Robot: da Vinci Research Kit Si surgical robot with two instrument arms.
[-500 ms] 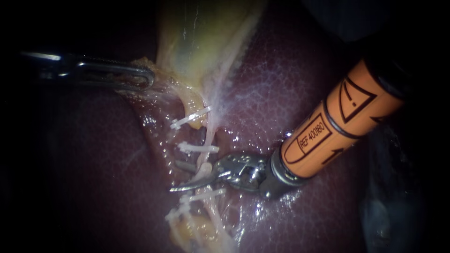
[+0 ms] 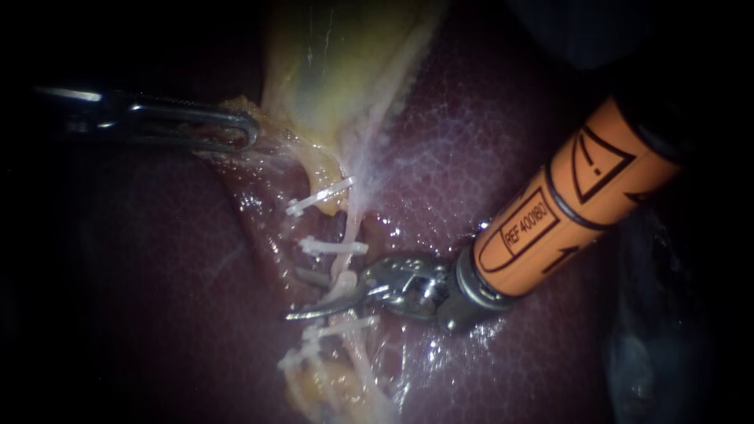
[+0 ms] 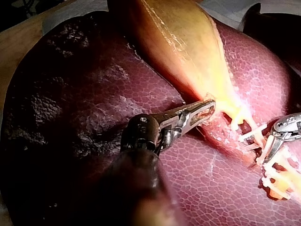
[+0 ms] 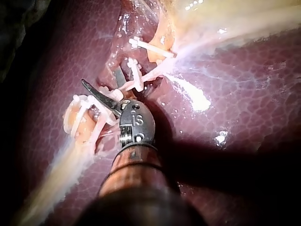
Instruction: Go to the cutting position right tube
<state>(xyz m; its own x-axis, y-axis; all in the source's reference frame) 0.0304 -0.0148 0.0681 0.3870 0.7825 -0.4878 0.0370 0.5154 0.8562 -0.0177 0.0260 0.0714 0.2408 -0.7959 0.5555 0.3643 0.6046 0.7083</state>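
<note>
My right instrument (image 2: 299, 296), on an orange shaft, comes in from the right, its two thin blades open. The pale right tube (image 2: 342, 284) runs between the blades, in the gap between two white clips (image 2: 331, 247) (image 2: 339, 325). The right wrist view shows the same: the instrument (image 4: 101, 80) straddles the tube (image 4: 123, 94) between clips. A further clip (image 2: 318, 196) sits on the yellowish left tube (image 2: 328, 177). My left instrument (image 2: 242, 130) is shut on the gallbladder (image 2: 338, 71) at its neck, holding it to the left, as also shown by the left instrument (image 3: 208, 108) in the left wrist view.
Dark red liver (image 2: 487, 126) surrounds the tubes on all sides and glistens wet under the blades. A lower clip (image 2: 292, 360) lies on yellow fatty tissue near the bottom edge. The other instrument (image 3: 269, 149) shows beyond the left one's jaws.
Almost nothing: my right instrument's shaft has edged very slightly to the lower right. Its blades stay open around the tube, and the left instrument holds still.
</note>
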